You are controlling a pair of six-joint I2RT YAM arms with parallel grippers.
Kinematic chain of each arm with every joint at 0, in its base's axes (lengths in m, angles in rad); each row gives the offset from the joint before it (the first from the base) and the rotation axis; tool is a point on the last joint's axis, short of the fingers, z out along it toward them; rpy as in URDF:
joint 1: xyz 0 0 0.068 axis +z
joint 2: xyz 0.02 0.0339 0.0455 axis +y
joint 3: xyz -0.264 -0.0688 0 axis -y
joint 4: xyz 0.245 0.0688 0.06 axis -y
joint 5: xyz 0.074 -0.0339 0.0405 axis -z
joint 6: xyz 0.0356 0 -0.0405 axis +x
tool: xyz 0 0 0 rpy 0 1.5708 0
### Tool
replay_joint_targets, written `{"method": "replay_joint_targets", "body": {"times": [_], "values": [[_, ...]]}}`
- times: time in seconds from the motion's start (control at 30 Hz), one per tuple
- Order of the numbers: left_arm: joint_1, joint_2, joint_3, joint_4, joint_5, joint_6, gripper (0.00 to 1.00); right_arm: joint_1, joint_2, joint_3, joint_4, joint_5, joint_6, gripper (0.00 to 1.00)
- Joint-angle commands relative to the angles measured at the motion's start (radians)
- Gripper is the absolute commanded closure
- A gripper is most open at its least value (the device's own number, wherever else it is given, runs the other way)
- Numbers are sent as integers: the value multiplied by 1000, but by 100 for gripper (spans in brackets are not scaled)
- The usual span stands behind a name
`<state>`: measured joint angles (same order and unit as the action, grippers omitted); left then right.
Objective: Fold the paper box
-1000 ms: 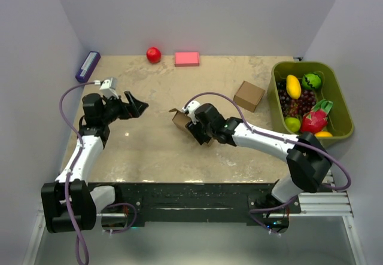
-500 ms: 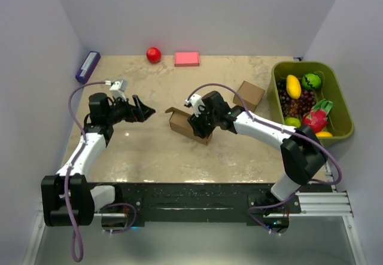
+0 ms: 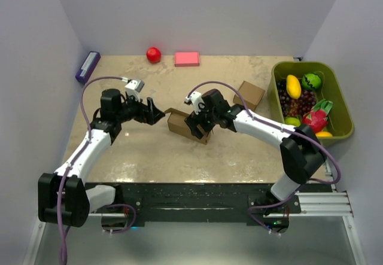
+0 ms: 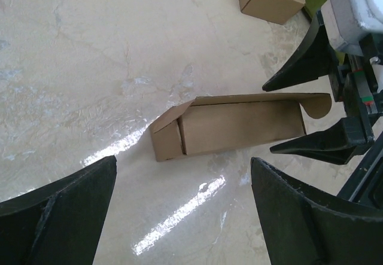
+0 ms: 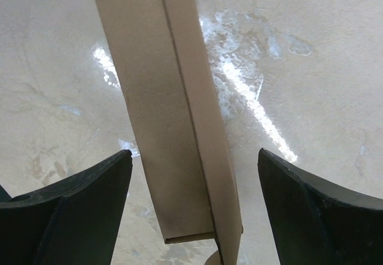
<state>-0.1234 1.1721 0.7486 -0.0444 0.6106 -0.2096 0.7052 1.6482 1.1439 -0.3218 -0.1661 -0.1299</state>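
Your left gripper [image 3: 154,113]: jaws spread wide, empty, just beside paper box [image 3: 179,122] lying mid table [image 3: 179,157]. Box already oblong, lid flap and left end flap ajar. Your right gripper [image 3: 197,123] straddles box's right end, jaws apart, no grip. Closing stage, likely. Next: tuck end flap, press lid down.

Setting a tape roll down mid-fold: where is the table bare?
Bare: the near strip in front of the paper box; the patch between box and red ball. Crowded: at the box, left gripper and right gripper.
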Motion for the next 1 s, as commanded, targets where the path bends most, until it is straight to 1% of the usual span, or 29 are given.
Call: {"method": "replay_joint_targets", "body": {"times": [0.0,0.07,0.13,0.17,0.23,0.3,0.37,0.4,0.53,0.67,0.83,0.97], "values": [[-42,20,81,-29,-75,88,3,-7,-111,57,27,89,97,11],[-59,38,95,-41,-104,105,4,-7,-152,56,24,158,154,11],[-67,67,116,-54,-132,111,4,-7,-206,57,-8,213,254,11],[-73,80,124,-57,-141,111,4,-7,-221,54,-20,271,288,12],[-79,107,146,-71,-152,114,5,-7,-267,45,-63,330,383,14],[-96,132,158,-69,-150,116,7,-4,-290,31,-120,353,479,19],[-117,149,167,-71,-150,125,8,8,-324,8,-146,370,539,23],[-124,162,178,-78,-152,131,9,14,-336,-19,-160,385,584,24],[-153,196,204,-101,-178,154,10,71,-355,-73,-187,450,661,25],[-168,225,216,-109,-201,159,11,138,-312,-96,-203,522,713,27],[-177,265,245,-124,-221,157,14,163,-268,-85,-240,608,759,30],[-182,287,259,-126,-219,157,17,163,-268,-101,-224,613,776,33]]}}
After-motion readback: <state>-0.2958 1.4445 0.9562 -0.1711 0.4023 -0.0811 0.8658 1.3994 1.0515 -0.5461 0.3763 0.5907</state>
